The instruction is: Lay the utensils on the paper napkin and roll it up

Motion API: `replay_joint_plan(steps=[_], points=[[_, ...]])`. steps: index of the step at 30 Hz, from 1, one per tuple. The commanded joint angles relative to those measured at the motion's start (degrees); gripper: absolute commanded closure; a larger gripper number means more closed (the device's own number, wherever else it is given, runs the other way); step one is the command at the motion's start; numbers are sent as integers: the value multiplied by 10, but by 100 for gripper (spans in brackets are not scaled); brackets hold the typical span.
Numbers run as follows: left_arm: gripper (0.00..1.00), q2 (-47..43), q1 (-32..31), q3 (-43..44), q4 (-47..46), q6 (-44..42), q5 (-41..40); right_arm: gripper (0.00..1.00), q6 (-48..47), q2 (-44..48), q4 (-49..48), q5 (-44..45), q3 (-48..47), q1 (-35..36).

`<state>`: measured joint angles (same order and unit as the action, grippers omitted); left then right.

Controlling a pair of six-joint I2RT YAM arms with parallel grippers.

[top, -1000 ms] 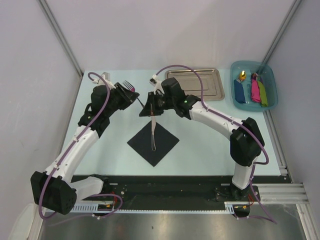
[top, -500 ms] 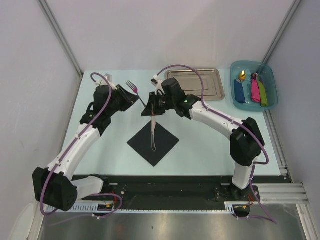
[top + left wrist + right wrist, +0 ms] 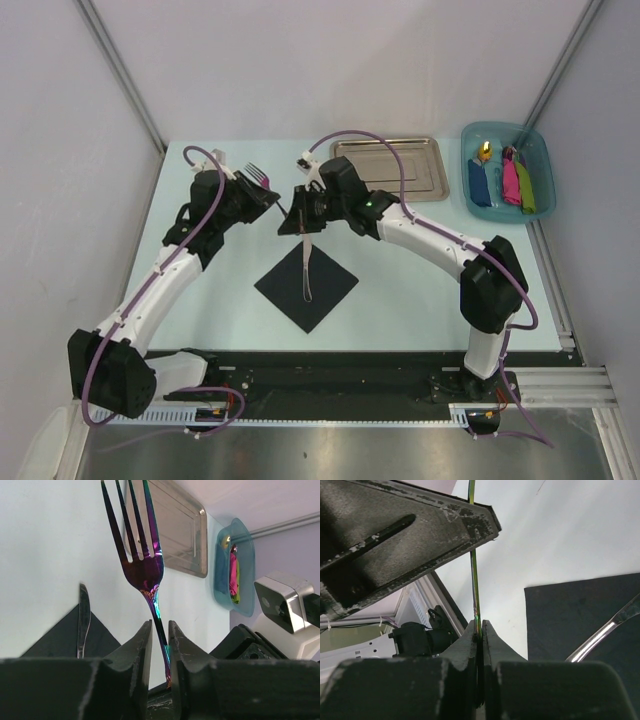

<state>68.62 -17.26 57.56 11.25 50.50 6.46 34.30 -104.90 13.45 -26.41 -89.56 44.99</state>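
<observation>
The fork point(image 3: 258, 174) is off the worktop point(image 3: 420, 290), just beyond the far corner of the paper napkin point(image 3: 328, 292) and between the two arms. Its tines point far-left and its handle slants down to the near right. The right fingers point(image 3: 298, 217) are pressed together on the tip of that handle; in the right wrist view the right fingers point(image 3: 478, 626) show no gap, and the fork point(image 3: 475, 570) rises edge-on from between them. The left fingers point(image 3: 265, 195) sit higher on the handle, just below the tines. In the left wrist view the left fingers point(image 3: 149, 630) are only narrowly parted around the iridescent purple neck of the fork point(image 3: 145, 570). The neck leans toward one finger and a sliver of light shows beside it, so I cannot tell whether they actually pinch it. The paper napkin lies flat as a black diamond at the middle of the worktop, and the knife point(image 3: 306, 270) lies on it, running near to far. The same knife point(image 3: 83, 620) shows on the napkin point(image 3: 60, 640) in the left wrist view. At the far edge lies a steel tray point(image 3: 385, 168). To its right a blue bin point(image 3: 505, 127) holds blue, pink and green items.
</observation>
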Motion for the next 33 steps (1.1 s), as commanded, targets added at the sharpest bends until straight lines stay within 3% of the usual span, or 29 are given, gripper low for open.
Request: replay_joint_plan(steps=[1, 4, 5, 6, 8, 9, 14, 15, 22, 28, 33], points=[[80, 3, -1, 5, -19, 9, 14, 100, 1, 0, -12, -7, -26, 5], [98, 2, 0, 4, -18, 6, 21, 100, -2, -1, -12, -8, -26, 4], [100, 3, 1, 3, -11, 2, 25, 95, -4, -2, -12, -10, -26, 1], [100, 2, 3, 2, -8, -2, 29, 74, -6, -2, -13, -15, -25, -2], [100, -1, 3, -9, 6, -17, 35, 53, -16, 4, -13, -21, -20, -10], [100, -7, 4, -13, 11, -22, 39, 36, -24, 7, -12, -23, -18, -21], [100, -21, 1, -75, 28, -59, 70, 9, -106, 38, 30, -19, 10, -62], [100, -21, -3, -82, 28, -64, 74, 0, -135, 50, 38, -20, 19, -77], [100, 33, -44, -97, 36, -113, 76, 0, -247, 81, 88, -10, 65, -132], [100, 117, -78, -63, 69, -141, 60, 0, -253, 84, 96, -27, 72, -172], [100, 150, -81, -72, 31, -132, 50, 0, -247, 87, 85, -36, 73, -177]])
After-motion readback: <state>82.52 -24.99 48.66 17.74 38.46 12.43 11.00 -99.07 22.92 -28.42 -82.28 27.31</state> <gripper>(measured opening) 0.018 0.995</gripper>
